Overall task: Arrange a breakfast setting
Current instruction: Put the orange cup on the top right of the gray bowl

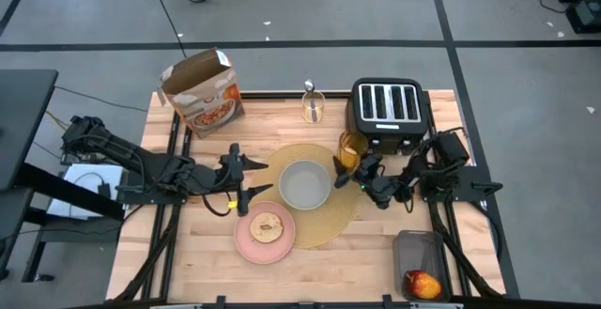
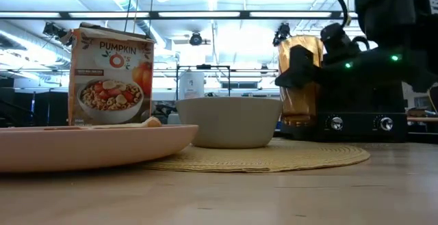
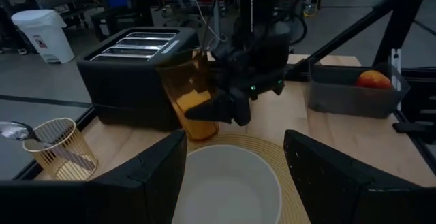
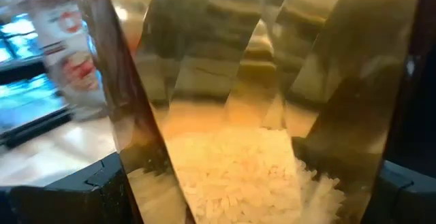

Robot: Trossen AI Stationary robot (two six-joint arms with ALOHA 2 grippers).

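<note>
An amber tumbler (image 1: 352,146) hangs just in front of the black toaster (image 1: 387,114), past the far right rim of the round tan placemat (image 1: 331,223). My right gripper (image 1: 349,161) is shut on it. A grey bowl (image 1: 305,185) stands on the placemat. A bagel half (image 1: 268,227) lies on the pink plate (image 1: 246,243) at the mat's near left. My left gripper (image 1: 255,178) hovers open just left of the bowl, holding nothing. A spoon (image 3: 13,130) stands in a wire cup (image 1: 313,107). A red apple (image 1: 422,283) lies in a grey bin. My right gripper pinches the tumbler's wall (image 4: 170,176) between its two fingers, about halfway up, one finger (image 3: 208,110) on each side. The fingers come in level from the table's right. The tumbler stays nearly upright, a little tilted, its base (image 2: 299,121) lifted clear of the table.
An orange cereal box (image 1: 202,91) stands open at the far left. The toaster sits close behind the tumbler. The grey bin (image 1: 418,253) sits at the near right corner. Bare wood (image 1: 362,271) shows between plate and bin.
</note>
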